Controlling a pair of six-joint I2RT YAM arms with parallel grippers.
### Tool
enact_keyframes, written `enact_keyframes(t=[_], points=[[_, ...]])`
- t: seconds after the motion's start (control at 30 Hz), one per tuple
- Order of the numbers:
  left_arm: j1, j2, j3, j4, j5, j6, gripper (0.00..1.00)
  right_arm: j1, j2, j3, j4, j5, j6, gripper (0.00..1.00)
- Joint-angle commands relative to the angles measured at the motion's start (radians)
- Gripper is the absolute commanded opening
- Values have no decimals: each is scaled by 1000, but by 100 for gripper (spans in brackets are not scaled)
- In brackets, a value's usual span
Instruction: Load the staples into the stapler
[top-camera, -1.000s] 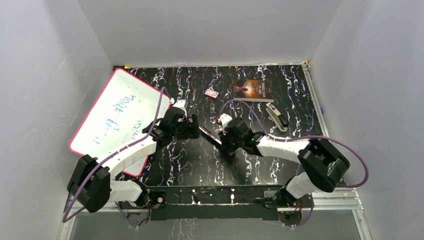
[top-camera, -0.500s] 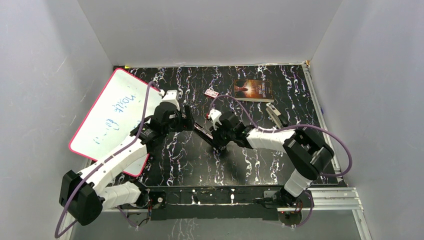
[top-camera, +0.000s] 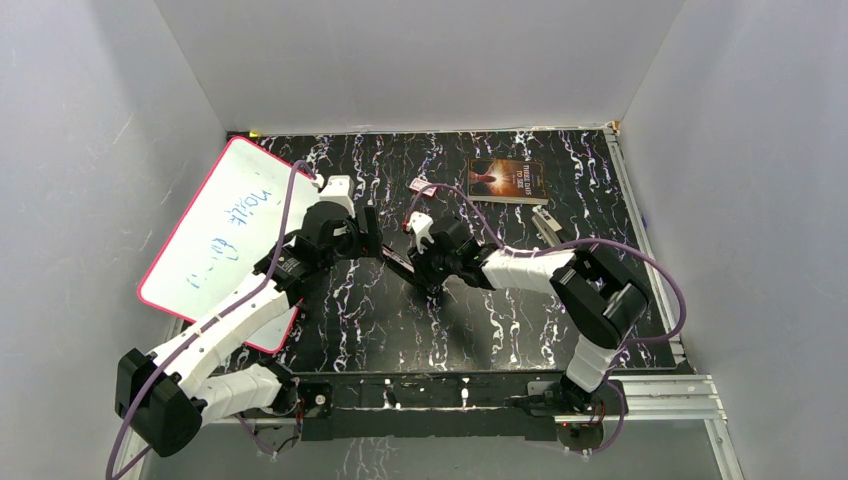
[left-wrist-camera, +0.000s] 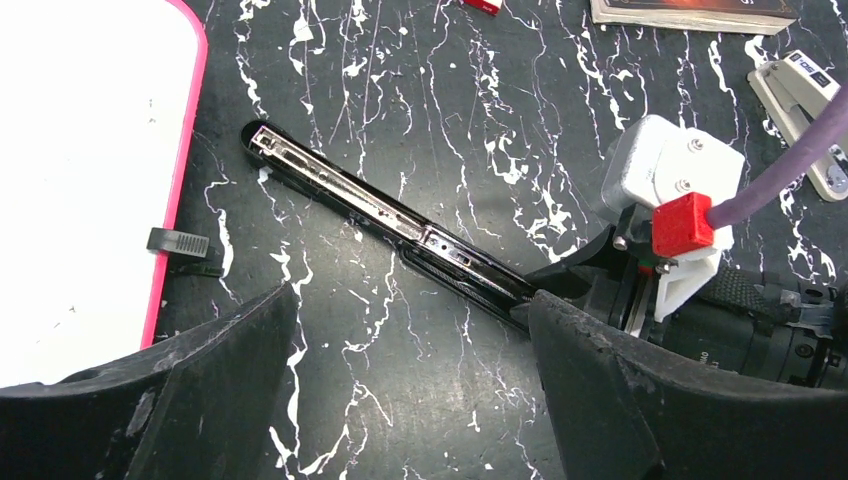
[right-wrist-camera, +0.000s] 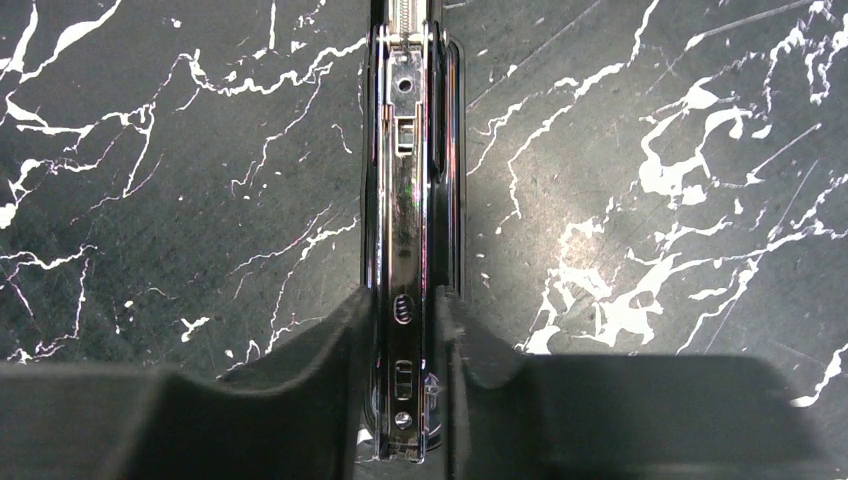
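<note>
A black stapler (top-camera: 403, 264) lies opened out flat on the marbled table, its shiny metal channel (left-wrist-camera: 380, 215) facing up. My right gripper (right-wrist-camera: 412, 330) is shut on the stapler (right-wrist-camera: 410, 180) at one end, a finger pressed against each long side. My left gripper (left-wrist-camera: 410, 390) stands open well above the table near the stapler's left end, with only bare table between its fingers (left-wrist-camera: 200, 380). In the top view it (top-camera: 372, 235) sits just left of the right gripper (top-camera: 428, 268). The staples are not in view.
A pink-rimmed whiteboard (top-camera: 225, 235) lies at the left under the left arm. A small red and white box (top-camera: 423, 187), a book (top-camera: 507, 180) and a grey second stapler (top-camera: 553, 232) lie toward the back right.
Both grippers have shifted left and a little farther back. The black stapler has moved with the right gripper. The left gripper stays open.
</note>
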Motion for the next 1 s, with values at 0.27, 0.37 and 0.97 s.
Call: enact_keyframes(t=[0.27,0.37,0.97], points=[[9,3,53,66,-25,126,93,-22,-292,-39,39,152,92,61],[8,44,79,109,7,183,94,-101,-381,-84,8,248,220,63],[11,218,163,94,203,234,94,-551,-247,140,-455,657,292,70]])
